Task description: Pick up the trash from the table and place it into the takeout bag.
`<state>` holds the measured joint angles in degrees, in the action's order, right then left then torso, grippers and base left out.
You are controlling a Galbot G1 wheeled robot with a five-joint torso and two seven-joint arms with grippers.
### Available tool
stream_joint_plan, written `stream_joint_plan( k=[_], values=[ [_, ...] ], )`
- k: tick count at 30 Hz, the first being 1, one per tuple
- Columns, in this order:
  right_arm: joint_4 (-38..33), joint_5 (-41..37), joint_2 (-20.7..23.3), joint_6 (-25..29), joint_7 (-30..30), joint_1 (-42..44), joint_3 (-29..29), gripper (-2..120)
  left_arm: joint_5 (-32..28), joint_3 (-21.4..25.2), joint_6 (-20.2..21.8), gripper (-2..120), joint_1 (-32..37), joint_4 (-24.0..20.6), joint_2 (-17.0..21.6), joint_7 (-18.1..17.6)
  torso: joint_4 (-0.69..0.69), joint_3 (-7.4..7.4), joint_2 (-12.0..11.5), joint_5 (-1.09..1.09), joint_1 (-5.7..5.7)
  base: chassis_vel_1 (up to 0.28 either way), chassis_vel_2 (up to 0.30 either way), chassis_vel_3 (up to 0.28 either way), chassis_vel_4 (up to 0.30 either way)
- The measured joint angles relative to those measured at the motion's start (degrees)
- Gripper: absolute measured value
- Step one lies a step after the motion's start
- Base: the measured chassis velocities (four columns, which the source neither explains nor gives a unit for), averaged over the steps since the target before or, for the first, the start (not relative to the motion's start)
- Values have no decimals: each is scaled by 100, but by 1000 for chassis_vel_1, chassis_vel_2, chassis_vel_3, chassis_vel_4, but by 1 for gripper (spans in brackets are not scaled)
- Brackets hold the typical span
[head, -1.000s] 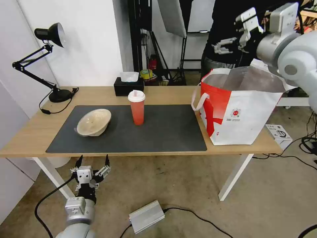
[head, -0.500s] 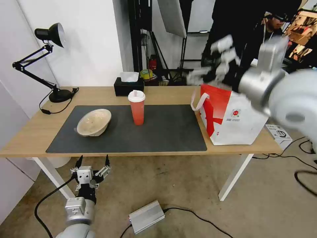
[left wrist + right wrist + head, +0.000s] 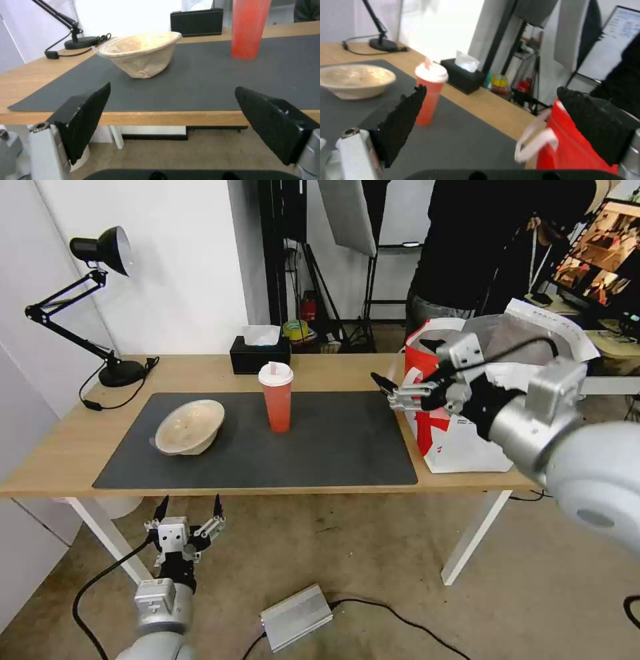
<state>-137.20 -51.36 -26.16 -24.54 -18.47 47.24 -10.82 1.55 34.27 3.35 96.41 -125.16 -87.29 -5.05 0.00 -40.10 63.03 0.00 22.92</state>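
On the long light-wood table [image 3: 333, 370], the upright orange-red white-lidded drink cup [image 3: 276, 398] stands left of the empty, spread-fingered right gripper [image 3: 403, 370], farther away than the parked, open-fingered left gripper [image 3: 188, 508].

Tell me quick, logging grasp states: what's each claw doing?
Left claw: open, empty, in front of the table edge.
Right claw: open, empty, beside the takeout bag.

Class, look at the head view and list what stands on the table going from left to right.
Desk lamp → beige bowl → orange-red cup → right gripper, open above the mat's right end → takeout bag. The black tissue box sits behind the cup and overlaps it, so it is left out.
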Motion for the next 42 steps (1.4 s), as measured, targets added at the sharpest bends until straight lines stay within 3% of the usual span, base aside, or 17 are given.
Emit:
stream_joint_plan(
  k=[9,13,22,32,42],
  values=[
    [54,1616,-936,511,-341,1734,-585,100,36,52,-70,100,67,34,-43,-3,1,-1,0,-1,0,0,0,0,0],
    [112,2141,-1509,905,-188,2771,-1293,100,110,38,-109,100,50,105,-55,-4,0,0,0,-1,0,0,0,0,0],
    [220,3217,-2431,1495,123,3981,-1925,100,124,18,-114,100,1,173,-45,-5,-1,0,0,-1,0,0,0,0,0],
    [546,3947,-3218,2079,49,4665,-1866,100,125,5,-115,100,-37,243,-44,-5,1,0,0,-1,0,0,0,0,0],
    [695,4065,-3503,2138,-444,4842,-1497,100,126,8,-116,100,-58,289,-27,-5,0,0,0,-1,0,0,0,0,0]
  ],
)
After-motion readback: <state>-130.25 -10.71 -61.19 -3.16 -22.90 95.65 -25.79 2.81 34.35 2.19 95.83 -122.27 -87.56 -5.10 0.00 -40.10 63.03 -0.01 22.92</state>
